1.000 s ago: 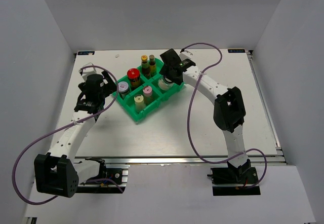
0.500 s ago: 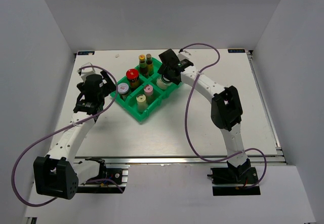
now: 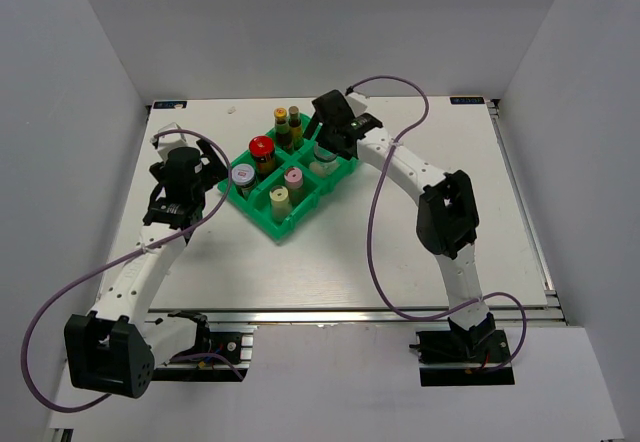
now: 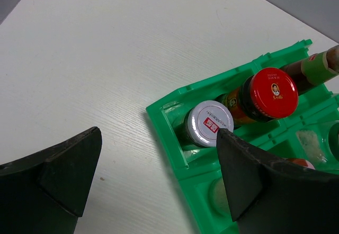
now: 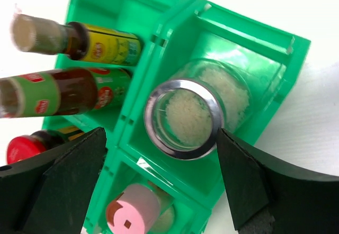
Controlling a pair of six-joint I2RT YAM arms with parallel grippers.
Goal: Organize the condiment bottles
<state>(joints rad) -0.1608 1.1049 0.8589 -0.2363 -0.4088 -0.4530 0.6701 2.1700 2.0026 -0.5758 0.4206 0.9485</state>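
The silver-lidded clear jar stands upright in the 3 o'clock compartment of the green tray, straight below the right gripper. Its long axis stands well aslant to the claw's line of approach. The jaws are spread wide to either side of the rim and hold nothing. The right arm is the nearer one, and its next move is probably a straight lift clear of the jar. Room is tight, with compartment walls close around the glass and the two slim sauce bottles at 9 o'clock of it in the wrist view. The left gripper hovers fully spread and empty at the tray's 9 o'clock corner, over the white table.
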